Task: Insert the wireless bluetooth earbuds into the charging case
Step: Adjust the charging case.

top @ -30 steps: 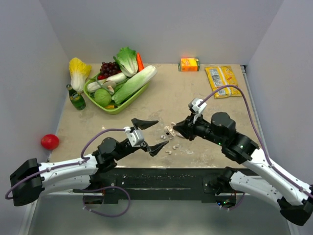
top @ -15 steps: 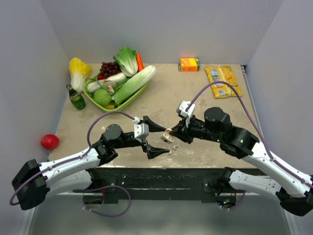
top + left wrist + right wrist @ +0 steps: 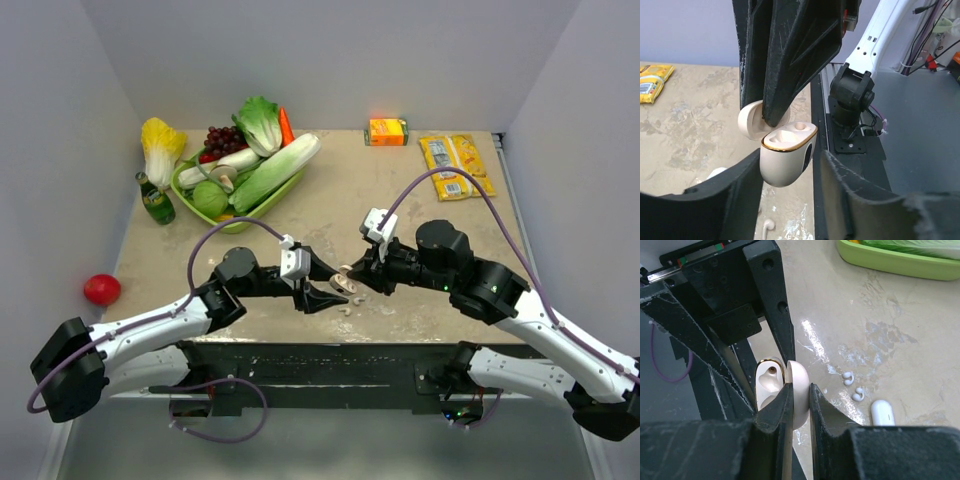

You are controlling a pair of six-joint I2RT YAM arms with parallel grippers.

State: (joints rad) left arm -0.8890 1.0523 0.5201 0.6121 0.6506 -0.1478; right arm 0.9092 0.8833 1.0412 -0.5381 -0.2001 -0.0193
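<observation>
While the right gripper (image 3: 799, 390) has its jaws pinched almost shut on the raised lid of the charging case (image 3: 787, 157), holding it open above the table (image 3: 330, 200), the left gripper (image 3: 790, 167) stands part-open with the case's gold-rimmed lower half between its fingers (image 3: 725, 200). Those fingers sit just beside the shell on either side, though whether they press on it cannot be told. Two wireless bluetooth earbuds (image 3: 847, 378) lie loose on the table nearby, outside both pairs of jaws.

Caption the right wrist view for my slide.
Right fingers pinch the open case; two earbuds lie on the table.
</observation>
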